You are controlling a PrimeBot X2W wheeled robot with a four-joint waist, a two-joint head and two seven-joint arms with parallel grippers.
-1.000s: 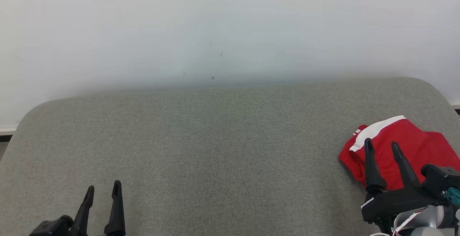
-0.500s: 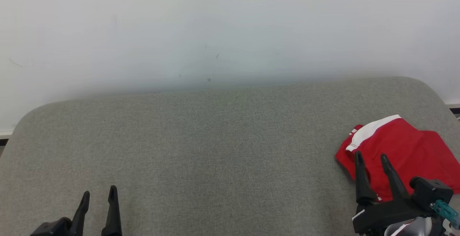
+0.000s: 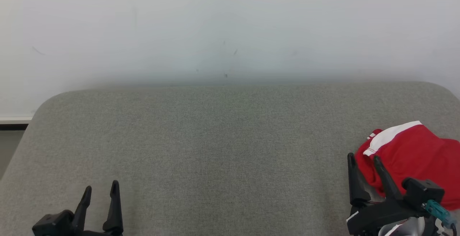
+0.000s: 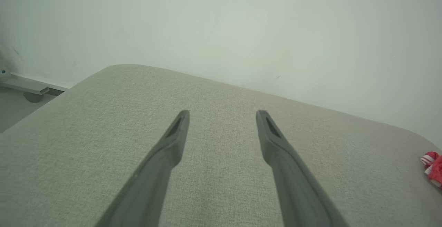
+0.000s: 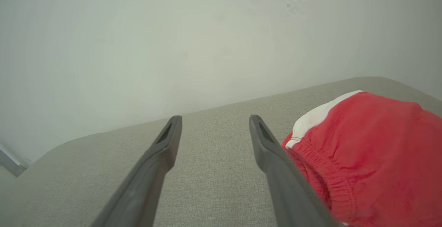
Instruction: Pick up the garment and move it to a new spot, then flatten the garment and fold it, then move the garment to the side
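On the grey surface [image 3: 230, 139], at its right end, a bunched red garment [image 3: 413, 157] with white trim lies; right fingers [image 3: 354, 178] stand spread and empty at the surface's near right edge, left fingers [image 3: 115, 203] likewise at its near left.

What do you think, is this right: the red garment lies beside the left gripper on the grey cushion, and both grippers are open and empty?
Not quite: the red garment lies beside the right gripper, not the left gripper, as the head view shows. The rest holds: it is on the grey cushion, and both grippers are open and empty.
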